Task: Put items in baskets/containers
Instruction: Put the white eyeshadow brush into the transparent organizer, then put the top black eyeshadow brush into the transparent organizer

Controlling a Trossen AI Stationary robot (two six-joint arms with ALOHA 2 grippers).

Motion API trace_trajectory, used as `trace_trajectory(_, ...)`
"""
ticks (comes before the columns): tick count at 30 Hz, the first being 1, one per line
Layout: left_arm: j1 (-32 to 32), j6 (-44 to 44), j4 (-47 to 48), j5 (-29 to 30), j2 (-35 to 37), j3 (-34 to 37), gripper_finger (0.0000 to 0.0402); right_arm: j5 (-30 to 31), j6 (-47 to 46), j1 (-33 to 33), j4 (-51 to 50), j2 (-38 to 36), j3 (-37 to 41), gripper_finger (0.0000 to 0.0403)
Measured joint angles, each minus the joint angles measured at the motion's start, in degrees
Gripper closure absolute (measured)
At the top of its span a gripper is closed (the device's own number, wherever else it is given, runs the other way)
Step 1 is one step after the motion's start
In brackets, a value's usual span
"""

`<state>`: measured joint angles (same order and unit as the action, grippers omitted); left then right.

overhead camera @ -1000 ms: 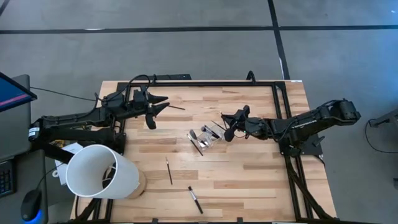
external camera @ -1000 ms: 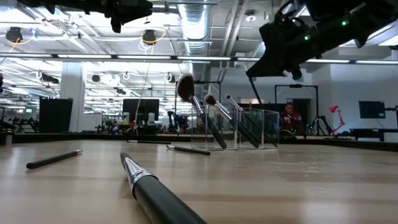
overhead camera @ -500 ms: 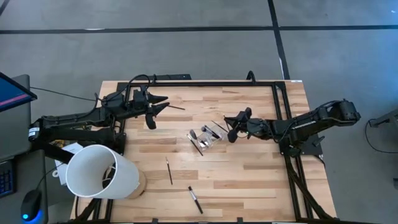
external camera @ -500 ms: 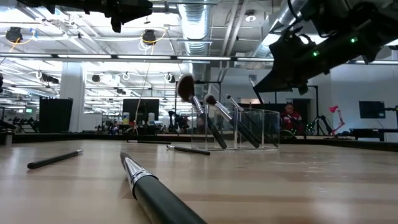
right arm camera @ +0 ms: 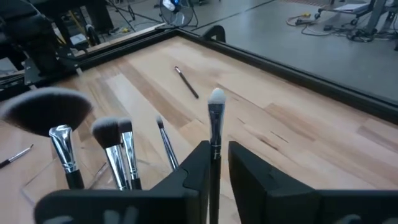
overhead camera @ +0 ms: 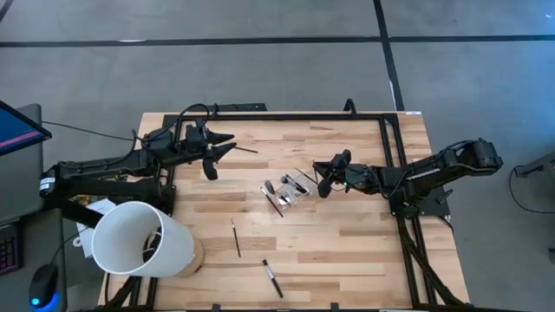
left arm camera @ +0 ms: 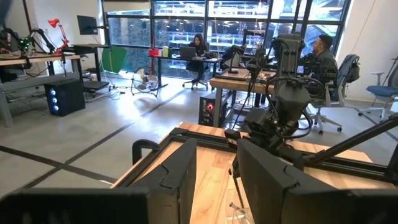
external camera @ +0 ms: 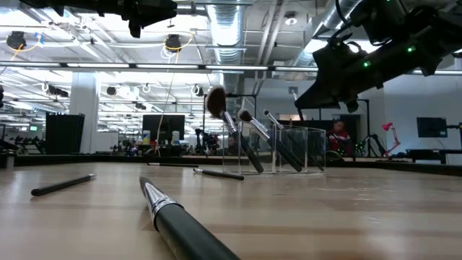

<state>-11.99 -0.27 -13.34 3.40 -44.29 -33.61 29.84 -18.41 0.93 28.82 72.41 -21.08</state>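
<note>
Two pincers are up: the right pincer (overhead camera: 322, 179) hovers just beside the clear box (overhead camera: 290, 191) mid-bench, its fingers parted slightly around a white-tipped brush (right arm camera: 215, 124). Several brushes (external camera: 231, 123) lean in the box. The left pincer (overhead camera: 217, 146) waits half open near the bench's (overhead camera: 347, 251) far edge. Loose sticks (overhead camera: 235, 237) lie on open wood toward the near edge.

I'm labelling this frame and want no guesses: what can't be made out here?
- Right gripper: whether its fingers clamp the white-tipped brush between them; the handle drops out of the right wrist view.
- Clear box: brush count; stems overlap in the low view, tiny in the high view.
</note>
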Motion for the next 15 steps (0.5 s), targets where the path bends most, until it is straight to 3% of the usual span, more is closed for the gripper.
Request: trace_trajectory(15, 0.0, -0.2, 0.5, 0.0, 0.0, 0.0, 0.0286, -2.5, -0.2, 0.2, 0.0, 0.0, 0.0, 0.0332)
